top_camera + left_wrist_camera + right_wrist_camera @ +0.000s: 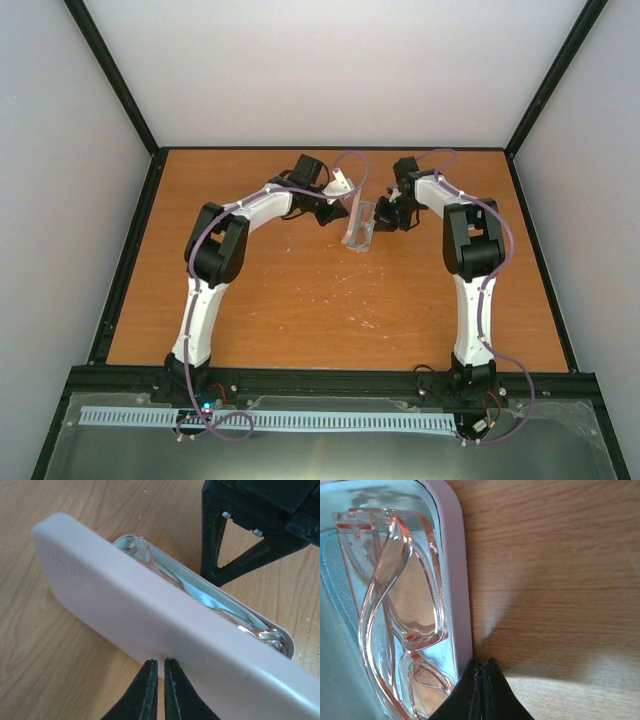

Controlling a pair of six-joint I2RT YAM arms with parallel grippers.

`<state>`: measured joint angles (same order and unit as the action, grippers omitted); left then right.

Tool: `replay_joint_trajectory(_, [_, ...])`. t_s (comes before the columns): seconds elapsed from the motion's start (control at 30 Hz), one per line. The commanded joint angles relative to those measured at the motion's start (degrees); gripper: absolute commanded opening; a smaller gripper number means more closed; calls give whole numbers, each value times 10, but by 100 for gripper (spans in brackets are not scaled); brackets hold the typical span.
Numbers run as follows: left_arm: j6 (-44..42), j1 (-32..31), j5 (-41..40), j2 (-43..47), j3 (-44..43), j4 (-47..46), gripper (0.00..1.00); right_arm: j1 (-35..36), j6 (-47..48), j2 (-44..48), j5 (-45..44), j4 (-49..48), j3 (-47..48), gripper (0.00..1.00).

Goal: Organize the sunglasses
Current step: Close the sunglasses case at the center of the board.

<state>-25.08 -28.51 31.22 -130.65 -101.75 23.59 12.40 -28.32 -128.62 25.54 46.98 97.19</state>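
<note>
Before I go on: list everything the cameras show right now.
Translucent amber thin-framed sunglasses: one, amber-orange, folded, lying inside the open case.
Pink oblong rounded case: one, pink, mid-table between the two grippers, lid raised.
Light blue cloth: one, pale blue, in the case under the sunglasses.
Wooden table: one, orange-brown, under everything.
Slotted pale strip: one, whitish, along the near edge by the arm bases.
Left gripper: one, black, fingers together, at the outer face of the lid.
Right gripper: one, black, fingers together, at the case rim beside the sunglasses.
</note>
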Motion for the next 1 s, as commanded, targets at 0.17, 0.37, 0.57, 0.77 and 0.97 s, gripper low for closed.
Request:
replay_joint_trajectory(0.17, [22, -34, 17, -27, -38, 9, 8, 10, -2, 0, 22, -40, -32, 3])
replay_joint_trajectory(0.37, [30, -39, 15, -39, -48, 19, 8, 11, 4, 7, 27, -41, -35, 3])
replay_joint_trajectory(0.57, [32, -29, -15, -2, -35, 20, 12, -8, 22, 60, -10, -9, -48, 3])
replay_joint_trajectory(0.77, [65, 27, -53, 95, -31, 38, 99, -64, 54, 151, -70, 26, -84, 16])
replay_joint_trajectory(0.97, [121, 106, -106, 222, 22, 65, 100, -103, 85, 212, -96, 6, -117, 35])
